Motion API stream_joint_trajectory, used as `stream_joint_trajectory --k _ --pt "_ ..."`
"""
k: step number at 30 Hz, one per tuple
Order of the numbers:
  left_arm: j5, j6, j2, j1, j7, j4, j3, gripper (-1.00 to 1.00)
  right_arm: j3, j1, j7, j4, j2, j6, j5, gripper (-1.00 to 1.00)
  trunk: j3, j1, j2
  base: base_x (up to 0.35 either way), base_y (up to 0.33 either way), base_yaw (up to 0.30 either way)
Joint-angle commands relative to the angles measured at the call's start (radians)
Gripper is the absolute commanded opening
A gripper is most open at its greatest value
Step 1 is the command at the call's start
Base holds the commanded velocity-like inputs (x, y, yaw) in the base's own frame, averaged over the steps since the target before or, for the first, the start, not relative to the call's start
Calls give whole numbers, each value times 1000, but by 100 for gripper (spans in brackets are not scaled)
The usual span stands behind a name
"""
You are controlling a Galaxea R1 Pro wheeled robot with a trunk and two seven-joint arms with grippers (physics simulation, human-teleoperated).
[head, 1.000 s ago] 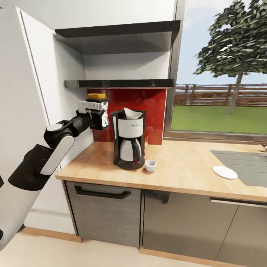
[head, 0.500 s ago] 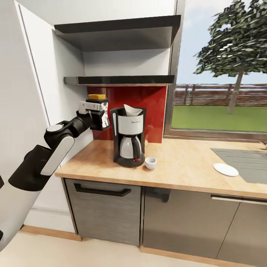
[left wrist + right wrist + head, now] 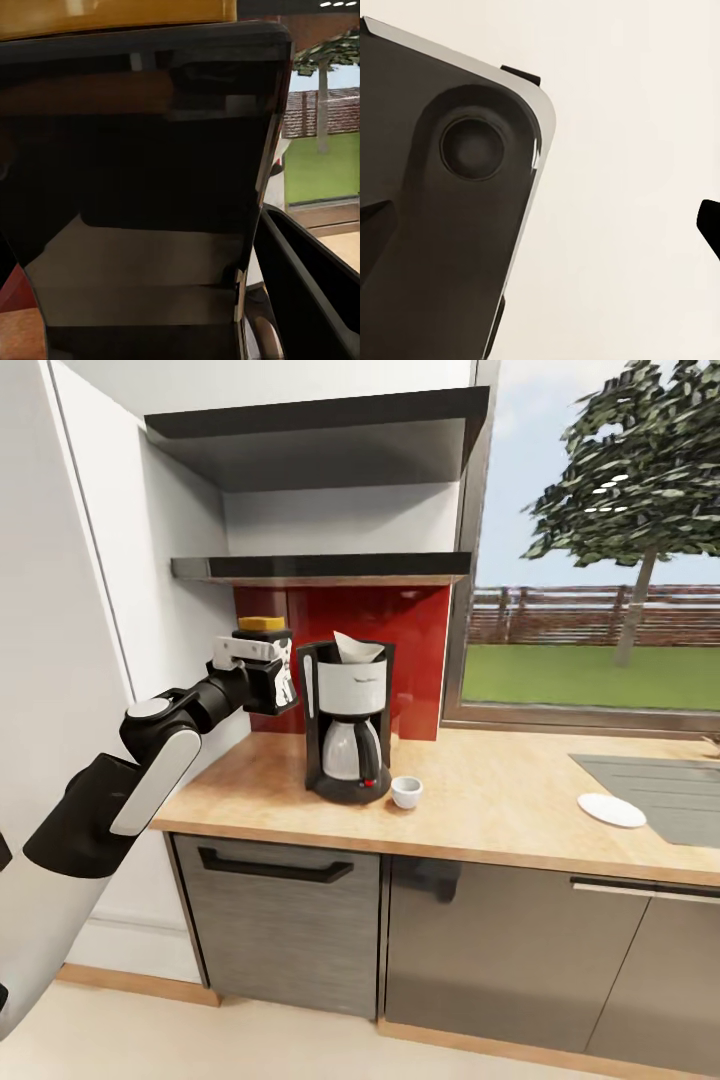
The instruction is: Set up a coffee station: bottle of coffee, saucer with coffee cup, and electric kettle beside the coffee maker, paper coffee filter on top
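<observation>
Above the counter (image 3: 480, 810), left of the coffee maker (image 3: 347, 718), the left gripper (image 3: 268, 672) is carrying the jar (image 3: 262, 660), fingers clamped on its dark glass body, golden lid up. Best lowered upright onto bare wood just beside the maker's black base, without nudging it. White paper filter (image 3: 357, 648) is sitting on top; the small rounded cup (image 3: 406, 792) is standing well apart from the flat saucer (image 3: 611, 810). Right gripper state: cannot tell.

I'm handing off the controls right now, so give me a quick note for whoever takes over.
Left gripper is shut on the coffee jar, held in the air left of the coffee maker. Right gripper state can't be told.
Done: the filter sits on top of the coffee maker; the jar is off the shelf.
Left: set the jar on the counter, put the cup on the saucer near the sink, bring the kettle.
</observation>
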Motion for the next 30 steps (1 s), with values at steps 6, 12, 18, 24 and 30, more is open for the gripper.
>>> stream_joint_trajectory --k 6,12,18,24,30 --pt "9 2 1 -1 8 -1 -2 -100 7 -1 0 2 0 -5 -2 100 -1 0 -1 0 0 0" --pt "9 2 1 -1 8 -1 -2 -100 6 -1 0 1 0 -5 -2 100 -1 0 -1 0 4 0" --pt "9 -2 1 26 8 0 -1 -100 6 -1 0 1 0 -5 -2 100 -1 0 -1 0 160 0" --pt "9 -3 1 36 8 2 -1 -100 6 -1 0 1 0 -6 -2 100 -1 0 -1 114 119 0" --pt "9 -3 1 39 9 5 -1 -100 6 -1 0 1 0 -6 -2 100 -1 0 -1 121 114 0"
